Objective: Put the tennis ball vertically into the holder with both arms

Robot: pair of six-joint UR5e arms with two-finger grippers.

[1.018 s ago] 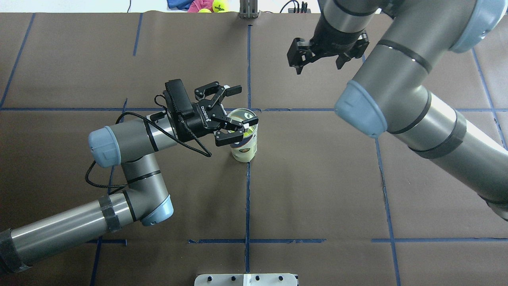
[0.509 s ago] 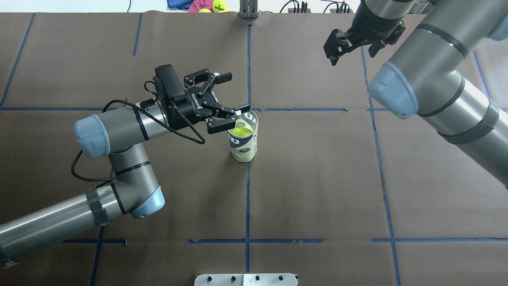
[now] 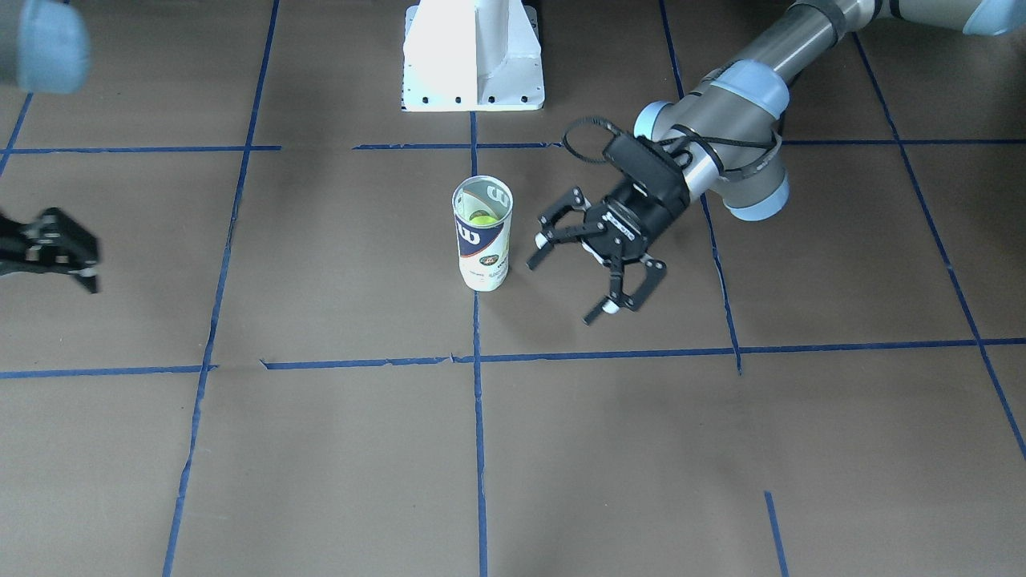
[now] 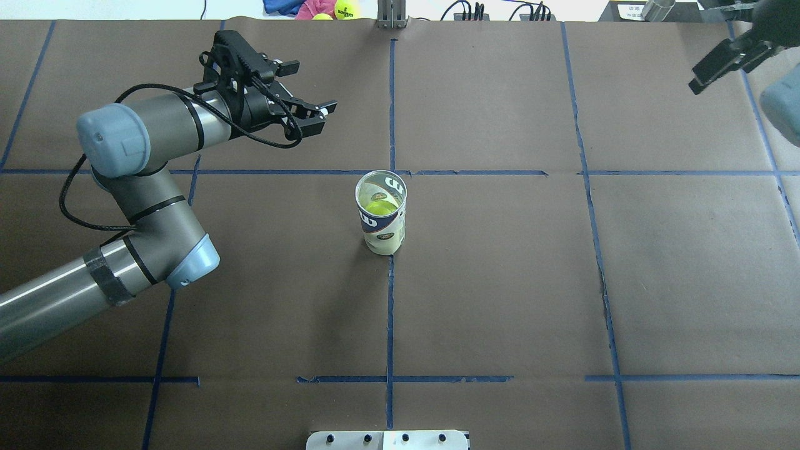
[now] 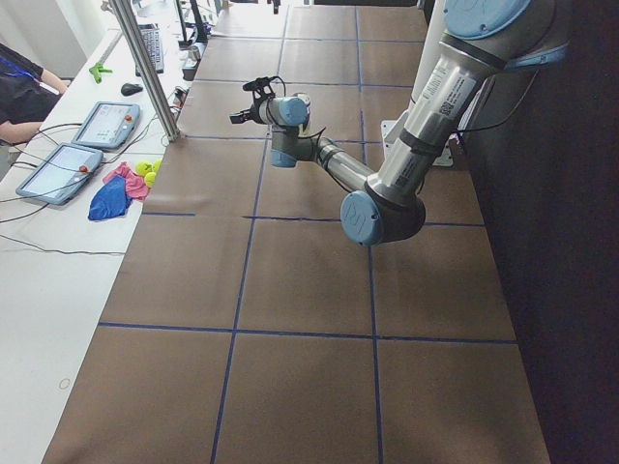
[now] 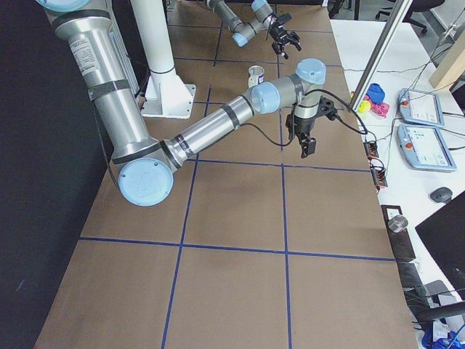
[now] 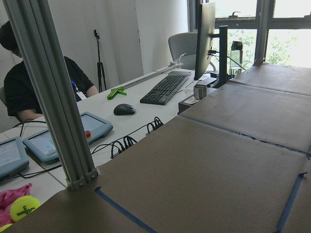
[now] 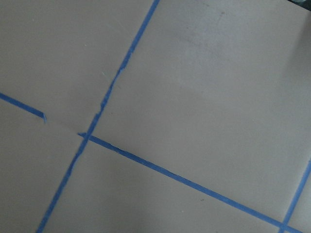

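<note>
Front view, desk (image 3: pixel 321 449): covered in brown paper and ruled into squares by blue tape (image 3: pixel 479 449). A white pedestal (image 3: pixel 473 56) stands at the robot's edge.
Front view, holder (image 3: pixel 482 248): upright on a tape line mid-desk, mouth open upward, with a tennis ball (image 3: pixel 482 218) inside.
Front view, left gripper (image 3: pixel 564 291): fingers spread wide and empty, to one side of the holder and clear of it.
Front view, right gripper (image 3: pixel 56 248): cut off by the frame edge, well apart from the holder. I cannot tell how wide it stands.
Overhead view, holder: stands by a tape crossing near the desk's middle. The left gripper is off toward the far left and the right gripper is at the far right corner.
Overhead view, room: past the desk's far edge runs a white worktop (image 4: pixel 125 7) with cables (image 4: pixel 462 9), cloths (image 4: pixel 294 7) and spare balls (image 4: pixel 345 9).
Left-end view, room: a seated person (image 5: pixel 24 92), two tablets (image 5: pixel 60 172) and an aluminium post (image 5: pixel 145 68) line the worktop.
Right-end view, holder: small, beyond the near arm. The right gripper points down over the paper on the worktop side.
Left wrist view, room: a keyboard (image 7: pixel 163 88), a mouse (image 7: pixel 124 109), a monitor (image 7: pixel 205 39) and bright windows (image 7: pixel 286 29), with brown paper and tape in front.
Right wrist view, desk: only paper and crossing tape, one strip ragged.
</note>
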